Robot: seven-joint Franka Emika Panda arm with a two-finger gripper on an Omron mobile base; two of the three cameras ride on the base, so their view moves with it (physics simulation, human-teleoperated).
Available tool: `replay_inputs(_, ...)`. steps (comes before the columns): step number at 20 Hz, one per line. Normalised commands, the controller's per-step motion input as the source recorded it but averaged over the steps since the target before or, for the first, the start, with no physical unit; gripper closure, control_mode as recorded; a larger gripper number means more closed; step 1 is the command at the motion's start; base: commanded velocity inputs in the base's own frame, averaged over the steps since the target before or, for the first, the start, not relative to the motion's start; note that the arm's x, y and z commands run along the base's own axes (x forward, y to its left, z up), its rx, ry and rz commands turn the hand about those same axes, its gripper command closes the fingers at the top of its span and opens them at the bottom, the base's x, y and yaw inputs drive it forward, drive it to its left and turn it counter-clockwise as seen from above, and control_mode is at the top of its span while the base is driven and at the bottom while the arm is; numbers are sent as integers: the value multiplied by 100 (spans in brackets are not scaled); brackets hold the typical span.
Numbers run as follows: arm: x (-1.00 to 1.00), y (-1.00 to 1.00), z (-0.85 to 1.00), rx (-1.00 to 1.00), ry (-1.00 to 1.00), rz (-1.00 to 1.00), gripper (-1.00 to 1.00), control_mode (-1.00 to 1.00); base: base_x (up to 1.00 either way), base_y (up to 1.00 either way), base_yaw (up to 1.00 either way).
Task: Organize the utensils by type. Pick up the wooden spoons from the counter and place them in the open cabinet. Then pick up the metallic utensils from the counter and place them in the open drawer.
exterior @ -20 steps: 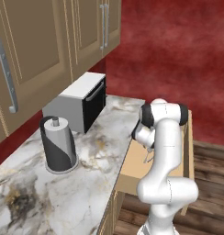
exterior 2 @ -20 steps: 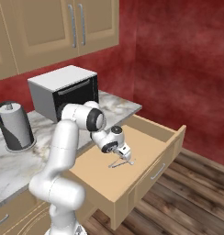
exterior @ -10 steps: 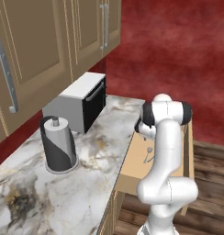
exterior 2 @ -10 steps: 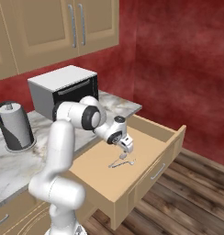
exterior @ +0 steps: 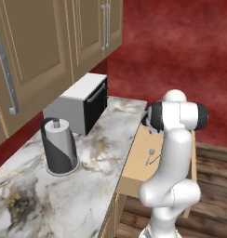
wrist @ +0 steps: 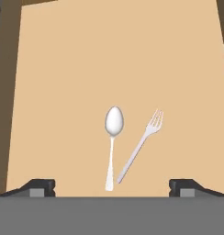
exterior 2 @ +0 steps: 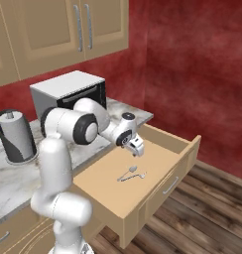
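Observation:
A silver-grey metal spoon (wrist: 114, 122) and a metal fork (wrist: 152, 124) lie side by side on the pale bottom of the open drawer (wrist: 109, 59). They also show as a small pair of metallic utensils (exterior 2: 131, 173) (exterior: 150, 155) mid-drawer. My gripper (exterior 2: 137, 150) (wrist: 111, 186) hangs a short way above them, open, nothing between its fingertips (wrist: 40, 186). The marble counter (exterior: 101, 153) runs to the left of the drawer (exterior 2: 103, 178). The wooden spoons and the inside of the open cabinet are out of view.
A grey toaster oven (exterior: 80, 102) (exterior 2: 68, 92) stands at the back of the counter, and a paper-towel holder (exterior: 59, 146) (exterior 2: 16, 136) sits nearer. Tan wall cabinet doors (exterior: 87, 32) hang overhead. The drawer's front panel (exterior 2: 170, 186) juts out over the wooden floor.
My gripper has lifted away from the spoon and fork and widened its jaws. Both utensils stay lying in the drawer.

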Motion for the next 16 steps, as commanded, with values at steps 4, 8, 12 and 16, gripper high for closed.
replay_inputs(4, -44, -4, 85, -1, -1, 13, -100, -100, 0, 0, 0)
replay_inputs(8, -60, -2, 87, -6, -11, 12, -100, -100, 0, 0, 0)
replay_inputs(12, -70, -2, 75, -8, -13, 4, -100, -100, 0, 0, 0)
replay_inputs(16, -74, 0, 56, -12, -15, 0, -100, -100, 0, 0, 0)
